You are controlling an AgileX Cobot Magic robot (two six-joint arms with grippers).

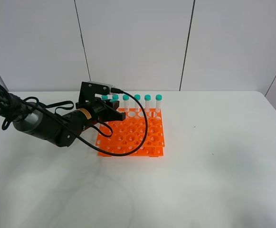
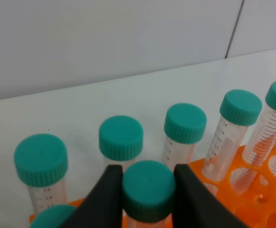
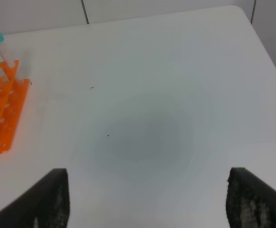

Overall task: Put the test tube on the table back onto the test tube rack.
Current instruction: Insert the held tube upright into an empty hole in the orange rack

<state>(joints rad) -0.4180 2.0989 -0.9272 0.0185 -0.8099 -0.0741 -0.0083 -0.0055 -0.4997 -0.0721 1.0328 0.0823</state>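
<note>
My left gripper (image 2: 147,170) is shut on the teal cap of the test tube (image 2: 148,192), held upright between its black fingers (image 2: 104,199). In the high view the left gripper (image 1: 113,115) hangs over the back left part of the orange test tube rack (image 1: 138,137); the held tube's lower end is hidden. Just behind it, several more teal-capped tubes (image 2: 185,123) stand in the rack's (image 2: 252,199) back row (image 1: 137,100). My right gripper (image 3: 152,199) is open over bare white table (image 3: 142,95), right of the rack (image 3: 0,118), with nothing between its fingers.
The white table (image 1: 214,180) stretches wide around the rack. A black cable (image 1: 142,137) from the left arm loops across the rack's front holes. A pale panelled wall (image 1: 138,42) stands behind the table. The right arm is outside the high view.
</note>
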